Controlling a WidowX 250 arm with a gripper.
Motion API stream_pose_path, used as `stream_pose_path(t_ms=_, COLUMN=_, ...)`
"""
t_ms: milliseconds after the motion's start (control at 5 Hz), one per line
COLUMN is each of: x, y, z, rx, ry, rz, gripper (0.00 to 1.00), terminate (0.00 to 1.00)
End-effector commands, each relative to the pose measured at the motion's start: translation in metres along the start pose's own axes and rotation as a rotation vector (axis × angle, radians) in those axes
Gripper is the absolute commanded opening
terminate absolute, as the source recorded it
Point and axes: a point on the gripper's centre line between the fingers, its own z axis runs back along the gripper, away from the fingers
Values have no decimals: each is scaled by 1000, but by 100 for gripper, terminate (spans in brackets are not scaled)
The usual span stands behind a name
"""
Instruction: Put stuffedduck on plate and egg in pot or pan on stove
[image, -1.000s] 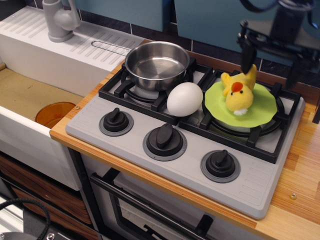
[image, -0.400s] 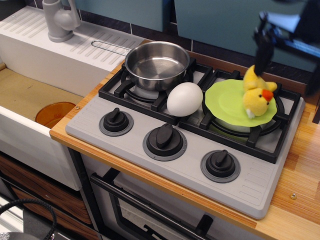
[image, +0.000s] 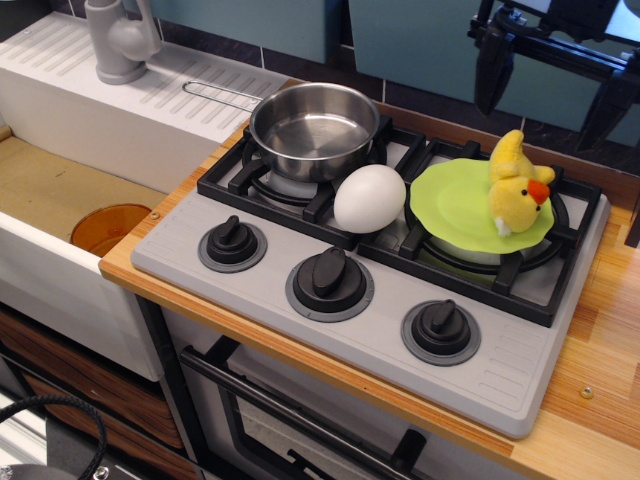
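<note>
**Stove-top holdings, listed left to right**

Faucet (image: 118, 38): grey, set on the white drainboard (image: 95, 75) at far left. Sink (image: 60, 200): an orange disc (image: 108, 226) is seen at its bottom. Pot (image: 314, 128): steel, placed on the rear left burner of the stove (image: 500, 370), its wire handle directed left. Egg (image: 369, 198): white, laid on the grate just beside the pot and touching the plate's left edge. Plate (image: 455, 200): lime-green, seated on the right burner. Stuffedduck (image: 516, 188): yellow, positioned on the plate's right part, beak turned right. Tool (image: 548, 75): raised above the plate, fingers spread apart, nothing held. Table (image: 600, 350): wooden, carrying the stove.
</note>
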Motion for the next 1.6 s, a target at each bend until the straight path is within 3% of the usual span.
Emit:
stream_pose_path(t_ms=0, x=7, y=-1, z=21, rx=-27, ry=-61, rz=5, gripper=100, terminate=0)
stream_pose_path(t_ms=200, x=15, y=27, z=17, rx=75, ry=-137, rz=-18, gripper=100, terminate=0)
stream_pose_path(t_ms=600, x=25, y=60, z=4, rx=99, ry=-201, rz=-43, gripper=100, terminate=0)
stream_pose_path(t_ms=1400, x=4, y=87, z=-21, rx=106, ry=-227, rz=6, gripper=100, terminate=0)
